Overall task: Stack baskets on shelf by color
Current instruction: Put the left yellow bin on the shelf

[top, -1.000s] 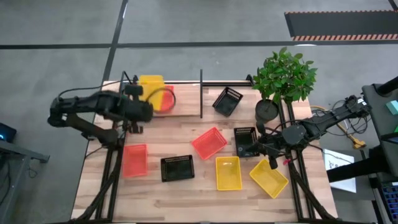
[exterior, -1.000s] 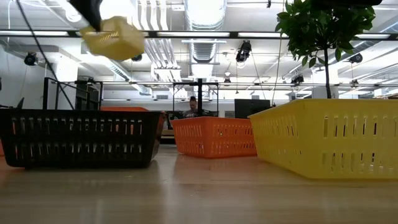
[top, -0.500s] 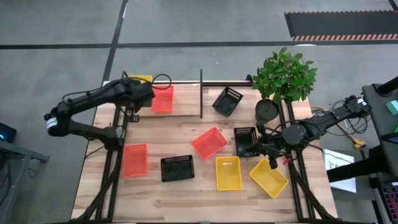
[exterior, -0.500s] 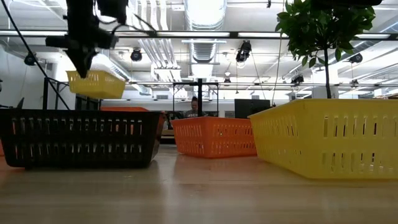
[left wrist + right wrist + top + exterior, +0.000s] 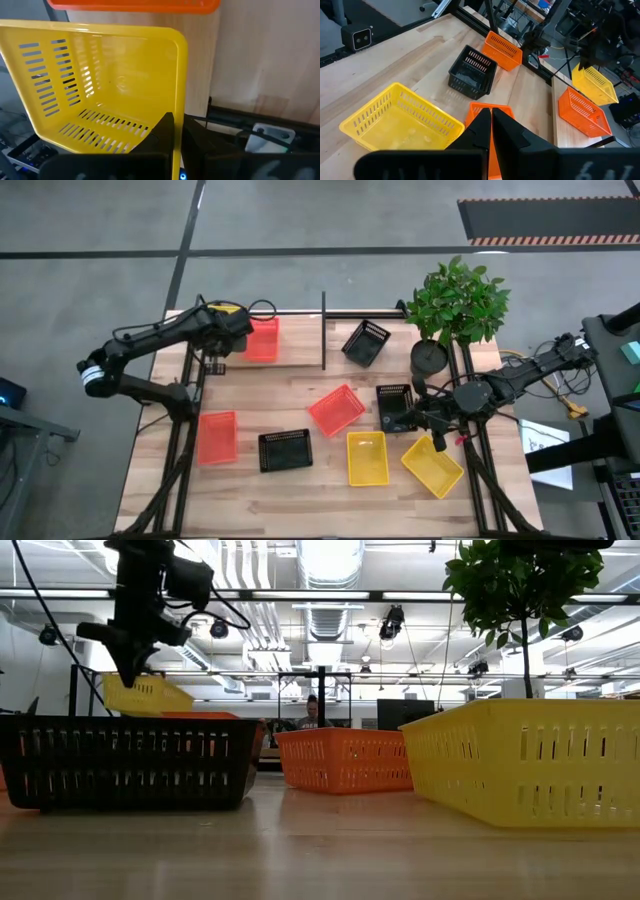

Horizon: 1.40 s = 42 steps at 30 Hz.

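My left gripper is at the left end of the shelf, shut on a yellow basket, which shows tilted in the low view and open-side-up in the left wrist view. A red-orange basket sits on the shelf just right of it. A black basket lies turned on the tabletop beyond the divider post. My right gripper waits shut over the table's right side, beside another black basket. My left gripper holds the yellow basket by one side wall's rim, with one finger inside the basket and the other outside. The fingers come from above, slanting toward the far edge. The basket hangs tilted below them; whether it touches the shelf I cannot tell.
On the tabletop lie a red-orange basket, a black one, a turned red-orange one and two yellow ones. A potted plant stands at the far right. Bare wood shows along the near edge.
My left gripper has reached toward the far left end of the shelf and come down, carrying the yellow basket from high above to just beside the red-orange basket. The basket has stayed tilted in the hold.
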Tool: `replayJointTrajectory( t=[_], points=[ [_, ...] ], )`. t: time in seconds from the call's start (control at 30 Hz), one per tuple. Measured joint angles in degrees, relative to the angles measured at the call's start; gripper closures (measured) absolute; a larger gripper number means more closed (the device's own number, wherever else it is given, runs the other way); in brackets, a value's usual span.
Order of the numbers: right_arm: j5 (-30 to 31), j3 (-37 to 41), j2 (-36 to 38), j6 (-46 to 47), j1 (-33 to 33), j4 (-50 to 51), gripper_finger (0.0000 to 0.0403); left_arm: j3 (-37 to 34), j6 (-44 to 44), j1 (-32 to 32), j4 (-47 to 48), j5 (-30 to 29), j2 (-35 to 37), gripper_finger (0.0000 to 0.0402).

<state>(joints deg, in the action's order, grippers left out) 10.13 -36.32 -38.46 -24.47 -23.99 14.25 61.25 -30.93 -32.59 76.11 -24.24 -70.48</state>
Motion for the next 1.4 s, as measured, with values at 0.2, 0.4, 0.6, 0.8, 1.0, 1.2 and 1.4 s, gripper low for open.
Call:
replayJointTrajectory(
  t=[0.2,0.4,0.6,0.8,1.0,1.2,1.4],
  points=[
    [0.00,0.00,0.00,0.00,0.00,0.01,0.0394,-1.68,-1.29,-0.08,-1.70,0.04,0.00,0.0401],
    [0.00,0.00,0.00,0.02,0.00,0.01,0.0394,-3.89,-1.41,-0.10,-3.16,0.09,0.00,0.0401],
    [-0.01,0.00,0.00,0.23,0.00,0.01,0.0394,-4.59,-1.41,-0.10,-5.09,0.12,0.00,0.0401],
    [0.00,0.00,0.00,0.48,0.00,0.01,0.0394,-6.87,-1.43,-0.10,-5.50,0.12,0.00,0.0401],
    [-0.02,0.00,0.00,0.48,0.00,0.01,0.0394,-9.08,-1.45,-0.08,-5.70,0.10,0.00,0.0401],
    [-0.02,0.00,0.00,0.48,0.00,0.01,0.0394,-9.19,-1.48,-0.08,-7.11,0.08,0.00,0.0392],
    [0.00,0.00,0.00,0.48,-0.01,0.01,0.0394,-9.19,-1.50,-0.08,-7.66,0.02,0.00,0.0355]
  ],
)
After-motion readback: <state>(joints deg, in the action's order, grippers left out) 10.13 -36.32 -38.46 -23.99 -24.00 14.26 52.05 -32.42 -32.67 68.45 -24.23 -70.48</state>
